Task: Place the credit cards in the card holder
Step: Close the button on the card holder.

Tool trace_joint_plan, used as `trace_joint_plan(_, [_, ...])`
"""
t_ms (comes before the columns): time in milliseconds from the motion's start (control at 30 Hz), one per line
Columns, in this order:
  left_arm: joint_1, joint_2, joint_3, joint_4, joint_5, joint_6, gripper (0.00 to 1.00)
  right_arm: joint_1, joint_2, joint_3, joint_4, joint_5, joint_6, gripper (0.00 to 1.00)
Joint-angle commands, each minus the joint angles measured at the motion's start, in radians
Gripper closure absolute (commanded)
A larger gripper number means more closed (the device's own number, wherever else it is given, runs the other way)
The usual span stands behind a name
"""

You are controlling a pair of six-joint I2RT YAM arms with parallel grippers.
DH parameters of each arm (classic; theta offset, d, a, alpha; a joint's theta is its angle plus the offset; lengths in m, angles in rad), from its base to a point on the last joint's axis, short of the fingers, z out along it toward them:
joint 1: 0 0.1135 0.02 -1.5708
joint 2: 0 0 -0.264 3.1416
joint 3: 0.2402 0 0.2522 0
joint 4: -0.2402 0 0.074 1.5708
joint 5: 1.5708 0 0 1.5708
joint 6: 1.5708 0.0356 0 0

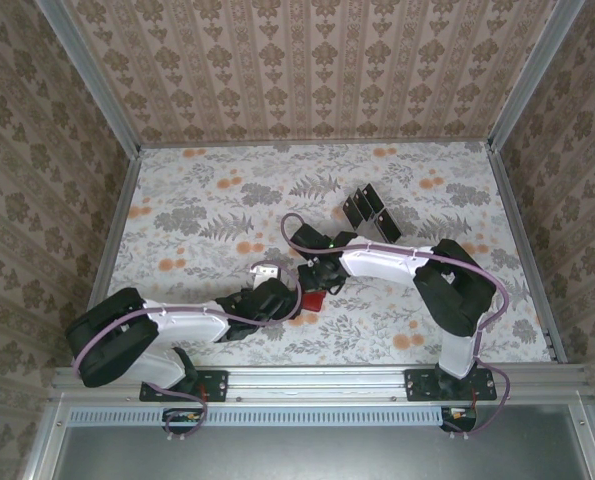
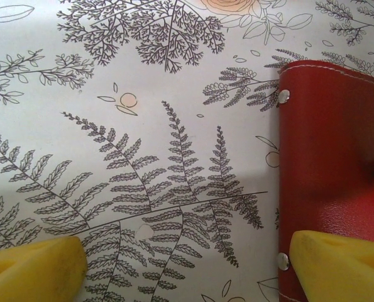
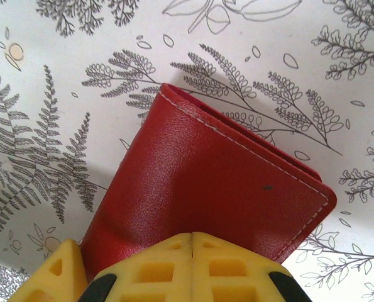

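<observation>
The card holder [image 3: 205, 182] is a red wallet lying closed and flat on the floral table, also seen as the red wallet [image 1: 312, 300] between the two arms and as the wallet [image 2: 334, 157] at the right of the left wrist view. My right gripper [image 3: 193, 242] is shut, its joined yellow tips pressing on the wallet's top face. My left gripper [image 2: 187, 264] is open wide, one finger [image 2: 337, 264] over the wallet's left edge, the other finger [image 2: 33, 270] on bare table. The credit cards [image 1: 370, 212] stand as dark slabs in a rack at the back.
The clear rack [image 1: 362, 200] stands behind the right arm, toward the back middle. Patterned walls close the table [image 1: 207, 210] on three sides. A metal rail [image 1: 317, 375] runs along the near edge, where both arm bases are bolted.
</observation>
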Motion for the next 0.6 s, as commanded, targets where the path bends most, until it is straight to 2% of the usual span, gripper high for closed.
trace_joint_plan(0, [0.013, 0.095, -0.026, 0.010, 0.126, -0.038, 0.04, 0.015, -0.011, -0.027, -0.016, -0.011, 0.024, 1.00])
trace_joint_plan(233, [0.013, 0.099, -0.023, 0.010, 0.127, -0.039, 0.04, 0.037, 0.004, -0.129, 0.060, -0.008, 0.071, 1.00])
trace_joint_plan(567, [0.013, 0.090, -0.019, -0.009, 0.122, -0.045, 0.05, 0.075, -0.035, -0.297, 0.179, 0.057, 0.154, 1.00])
